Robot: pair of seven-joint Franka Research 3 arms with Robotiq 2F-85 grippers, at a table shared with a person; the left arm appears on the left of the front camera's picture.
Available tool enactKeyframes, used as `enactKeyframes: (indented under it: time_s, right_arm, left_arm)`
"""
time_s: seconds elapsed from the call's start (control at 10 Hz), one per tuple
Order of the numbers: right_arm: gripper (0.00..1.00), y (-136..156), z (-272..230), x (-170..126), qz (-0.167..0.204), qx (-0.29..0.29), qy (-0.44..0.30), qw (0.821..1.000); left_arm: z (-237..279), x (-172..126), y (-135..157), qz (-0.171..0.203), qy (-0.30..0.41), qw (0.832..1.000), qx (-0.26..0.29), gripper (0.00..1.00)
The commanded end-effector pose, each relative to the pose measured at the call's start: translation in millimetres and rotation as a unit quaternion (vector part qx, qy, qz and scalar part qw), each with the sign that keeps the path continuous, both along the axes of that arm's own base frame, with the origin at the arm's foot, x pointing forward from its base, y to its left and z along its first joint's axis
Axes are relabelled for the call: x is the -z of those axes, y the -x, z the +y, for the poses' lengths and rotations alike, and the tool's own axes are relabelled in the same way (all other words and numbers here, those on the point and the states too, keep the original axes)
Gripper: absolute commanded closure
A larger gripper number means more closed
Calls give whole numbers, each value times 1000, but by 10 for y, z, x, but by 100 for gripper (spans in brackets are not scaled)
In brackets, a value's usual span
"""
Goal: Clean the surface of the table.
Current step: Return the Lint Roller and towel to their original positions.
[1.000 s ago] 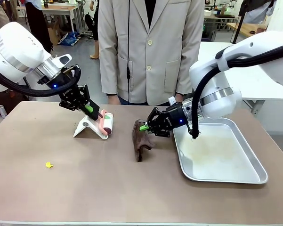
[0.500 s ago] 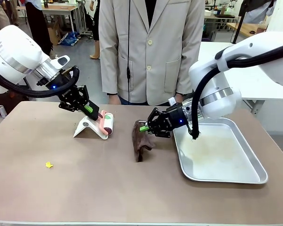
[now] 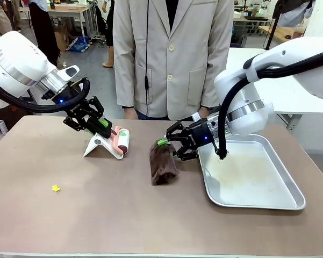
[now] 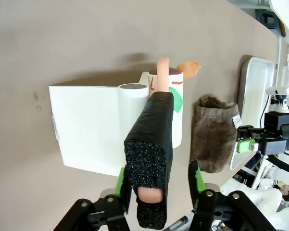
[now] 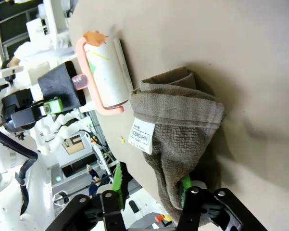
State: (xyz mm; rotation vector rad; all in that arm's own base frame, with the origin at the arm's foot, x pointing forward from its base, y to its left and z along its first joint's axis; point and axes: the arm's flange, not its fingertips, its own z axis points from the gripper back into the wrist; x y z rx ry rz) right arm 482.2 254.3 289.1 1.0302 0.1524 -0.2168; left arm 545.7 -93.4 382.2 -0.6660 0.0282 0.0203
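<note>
Taupe-brown table (image 3: 97, 215); brown cloth (image 3: 163, 164); silver tray (image 3: 290, 204); pink-handled white roller (image 3: 122, 141); yellow scrap (image 3: 56, 188).

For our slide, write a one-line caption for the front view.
Open right gripper above a brown towel on the table; left gripper at a lint roller.

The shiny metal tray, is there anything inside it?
The silver rectangular metal tray holds no objects, just faint pale smears on its bottom. Its far-left corner is covered by the right gripper and wrist, so that bit can't be checked. The folded brown towel lies outside, beside it.
</note>
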Motion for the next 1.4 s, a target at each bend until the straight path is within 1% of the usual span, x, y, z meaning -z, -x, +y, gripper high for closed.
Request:
enactKeyframes:
  time_s: [0.0, 0.2, 0.3, 0.5, 0.6, 0.7, 0.8, 0.9, 1.0, 1.1, 1.3]
  right_arm:
    - [0, -88, 9, -50, 17, -4, 3, 1000]
    - [0, -52, -25, -109, 8, -8, 35, 999]
    - [0, -5, -28, -202, 2, -12, 72, 997]
    - [0, 65, -116, -406, -7, -1, 157, 988]
    - [0, 96, -156, -519, -23, 3, 188, 982]
    - [0, 139, -193, -659, -46, 7, 202, 978]
    - [0, 175, -252, -770, -58, 18, 204, 977]
    - [0, 220, -342, -872, -71, 29, 193, 978]
    - [0, 286, -438, -945, -85, 41, 163, 982]
    - [0, 391, -556, -1014, -94, 40, 111, 989]
    - [0, 600, -760, -1074, -97, 29, 24, 995]
  left_arm:
    - [96, -85, -1, 0, 10, 1000, -6, 0]
    - [194, -135, 16, -6, 8, 1000, -11, 0]
    - [264, -186, 52, -11, 6, 1000, -12, 0]
    - [486, -330, 175, -29, 15, 999, -20, 0]
    - [626, -412, 263, -43, 21, 998, -28, 0]
    - [789, -511, 380, -59, 33, 997, -38, 0]
    - [938, -592, 498, -75, 54, 995, -41, 0]
    - [1066, -670, 637, -92, 76, 992, -41, 0]
    - [1211, -735, 793, -105, 101, 989, -41, 0]
    - [1347, -789, 995, -114, 132, 984, -36, 0]
    - [1549, -811, 1379, -108, 191, 975, -12, 0]
